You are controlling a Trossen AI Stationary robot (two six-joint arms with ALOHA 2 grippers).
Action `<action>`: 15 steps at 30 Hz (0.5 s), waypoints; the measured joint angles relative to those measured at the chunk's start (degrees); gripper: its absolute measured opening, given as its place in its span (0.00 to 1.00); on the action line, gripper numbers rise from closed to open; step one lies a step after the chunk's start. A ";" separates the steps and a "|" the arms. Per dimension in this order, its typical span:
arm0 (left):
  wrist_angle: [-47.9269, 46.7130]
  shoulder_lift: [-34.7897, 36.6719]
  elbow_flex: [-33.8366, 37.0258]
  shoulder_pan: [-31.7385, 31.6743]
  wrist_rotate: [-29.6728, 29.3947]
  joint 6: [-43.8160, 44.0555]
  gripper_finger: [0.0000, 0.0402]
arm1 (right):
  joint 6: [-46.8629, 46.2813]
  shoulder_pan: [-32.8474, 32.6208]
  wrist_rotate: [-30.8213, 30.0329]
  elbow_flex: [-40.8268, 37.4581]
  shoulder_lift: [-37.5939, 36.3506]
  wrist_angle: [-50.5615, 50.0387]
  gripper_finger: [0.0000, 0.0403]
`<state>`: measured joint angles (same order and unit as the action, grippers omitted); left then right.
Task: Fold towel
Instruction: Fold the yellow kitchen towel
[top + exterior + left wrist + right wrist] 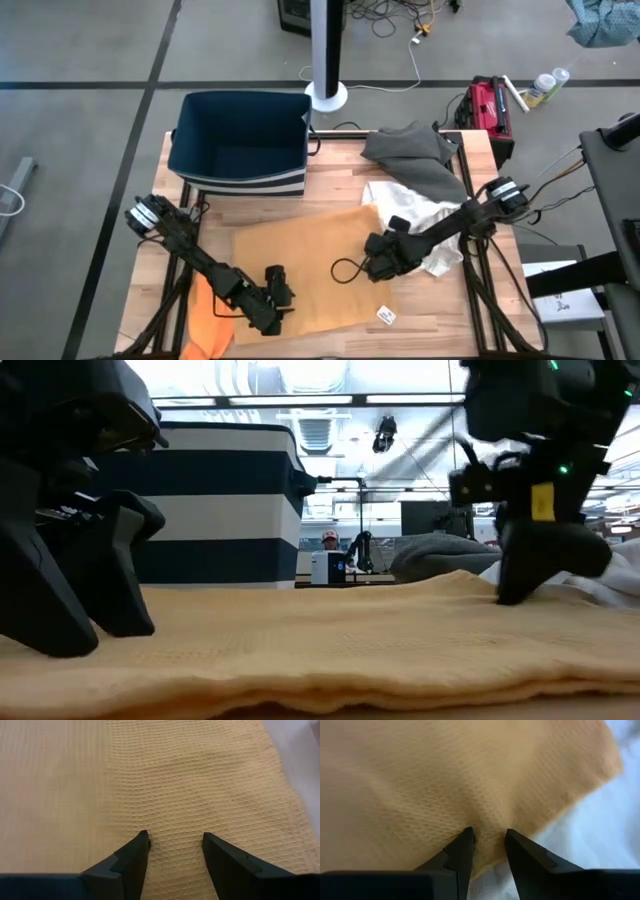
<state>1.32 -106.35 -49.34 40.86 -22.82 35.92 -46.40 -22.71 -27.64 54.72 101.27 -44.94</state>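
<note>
A tan waffle-weave towel (300,260) lies spread flat on the wooden table. My left gripper (175,842) is open over the towel's near left part (280,295), fingers slanting down. Its two fingertips stand low over the weave with bare towel between them. My right gripper (489,836) is open with a narrower gap. It stands at the towel's right edge (375,260), where the towel meets a white cloth (600,830). The low view shows both grippers down at towel level, the left (90,635) and the right (515,595). My left gripper: I cannot tell whether its fingertips touch the towel or hover just above it. My right gripper sets both fingertips on the towel just inside its right edge (487,822), slanting down from the table's right side. Creases in the cloth run in toward the gap. The towel stays flat on the table.
A blue and white striped bin (240,140) stands at the back left. A grey cloth (415,155) and the white cloth (415,210) lie at the back right. An orange cloth (208,315) hangs at the front left. A small white tag (386,315) lies near the front edge.
</note>
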 joint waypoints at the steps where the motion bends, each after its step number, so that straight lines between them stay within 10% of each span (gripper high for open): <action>1: 0.00 0.34 0.01 0.00 -0.05 -0.03 0.46 | -1.41 0.06 -0.92 -0.05 -0.04 -1.74 0.29; 8: -2.27 7.64 -1.20 -0.83 -1.12 -7.40 0.46 | -2.44 -4.19 -2.05 6.59 -3.10 1.87 0.26; 15: -2.85 15.40 -0.98 -6.89 -11.02 -13.90 0.46 | 6.81 -11.68 -2.30 11.83 0.19 29.11 0.24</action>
<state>-1.54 -90.96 -50.32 33.97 -33.84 22.02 -39.59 -34.38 -29.94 66.55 101.46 -15.83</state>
